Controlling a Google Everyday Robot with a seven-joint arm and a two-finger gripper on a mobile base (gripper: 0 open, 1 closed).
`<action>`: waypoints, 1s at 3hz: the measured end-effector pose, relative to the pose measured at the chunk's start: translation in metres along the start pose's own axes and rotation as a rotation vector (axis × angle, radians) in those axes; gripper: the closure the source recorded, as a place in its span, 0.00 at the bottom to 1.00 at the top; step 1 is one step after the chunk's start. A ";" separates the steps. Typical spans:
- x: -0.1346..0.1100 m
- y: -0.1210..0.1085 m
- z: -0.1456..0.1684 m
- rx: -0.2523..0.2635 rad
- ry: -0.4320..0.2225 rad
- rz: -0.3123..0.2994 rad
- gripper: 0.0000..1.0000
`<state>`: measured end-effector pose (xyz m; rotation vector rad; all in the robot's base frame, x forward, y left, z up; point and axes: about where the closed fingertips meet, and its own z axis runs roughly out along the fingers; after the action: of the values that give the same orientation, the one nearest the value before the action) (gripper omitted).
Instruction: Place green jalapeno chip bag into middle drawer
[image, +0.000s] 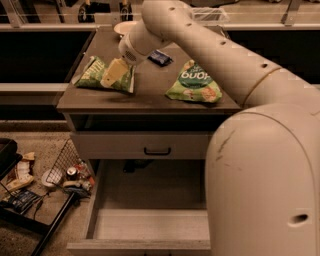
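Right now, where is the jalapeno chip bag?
The green jalapeno chip bag lies at the camera view's left on the cabinet top, beneath the claw.

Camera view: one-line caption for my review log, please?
Gripper over the green jalapeno chip bag on the cabinet top, with the middle drawer open below.

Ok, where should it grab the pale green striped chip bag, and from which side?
I'd pinch the crinkled pale-green striped chip bag across its middle, coming down from above, since it lies flat on the wooden cabinet top. The tool hangs right over it.
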<state>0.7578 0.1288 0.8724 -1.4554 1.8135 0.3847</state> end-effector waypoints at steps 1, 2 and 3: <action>0.006 0.009 0.016 -0.032 0.036 0.004 0.39; 0.004 0.023 0.020 -0.052 0.048 0.006 0.70; 0.001 0.031 0.020 -0.063 0.041 0.006 0.93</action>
<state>0.7364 0.1508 0.8514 -1.5111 1.8530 0.4209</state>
